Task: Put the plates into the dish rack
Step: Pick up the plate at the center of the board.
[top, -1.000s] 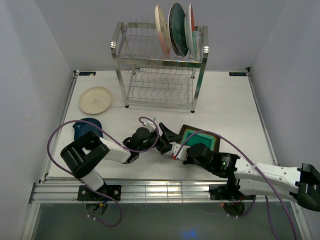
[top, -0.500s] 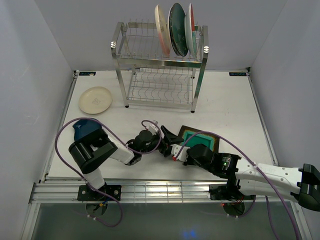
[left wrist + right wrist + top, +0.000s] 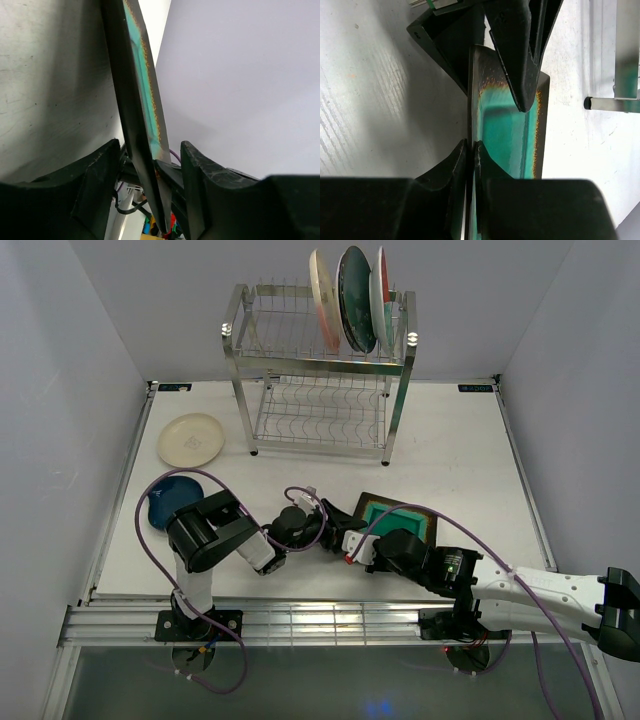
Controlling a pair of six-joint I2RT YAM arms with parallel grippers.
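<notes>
Left arm is folded up close over its base, with the forearm laid out low toward the right. Left gripper is held with jaws parted, one finger set either side of the square green plate (a gap is seen on each side, no contact made out). Right arm is stretched low and long toward the left. Right gripper is clamped on that plate's edge, fingertips pinched nearly together. The two grippers are pointed at each other, almost nose to nose.
</notes>
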